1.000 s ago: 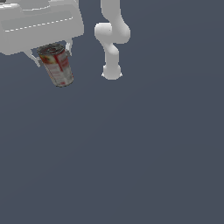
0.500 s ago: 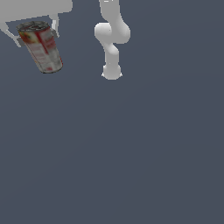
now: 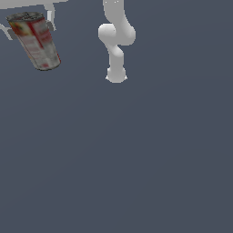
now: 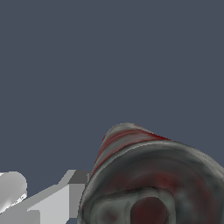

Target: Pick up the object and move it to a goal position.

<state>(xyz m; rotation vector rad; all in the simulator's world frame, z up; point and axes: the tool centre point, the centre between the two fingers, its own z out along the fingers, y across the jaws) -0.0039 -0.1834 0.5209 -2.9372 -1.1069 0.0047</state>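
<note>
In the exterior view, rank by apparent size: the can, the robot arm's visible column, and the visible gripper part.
1. Robot arm column
2. Can, though nearer the camera, so uncertain
3. Gripper, mostly cropped; only thin jaws show

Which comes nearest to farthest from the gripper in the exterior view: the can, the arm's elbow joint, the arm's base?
1. The can, held between the fingers of the gripper, at the exterior view's upper left.
2. The arm's elbow joint, top centre, to the exterior view's right of the can.
3. The arm's base, just below that joint; the gap is small.
</note>
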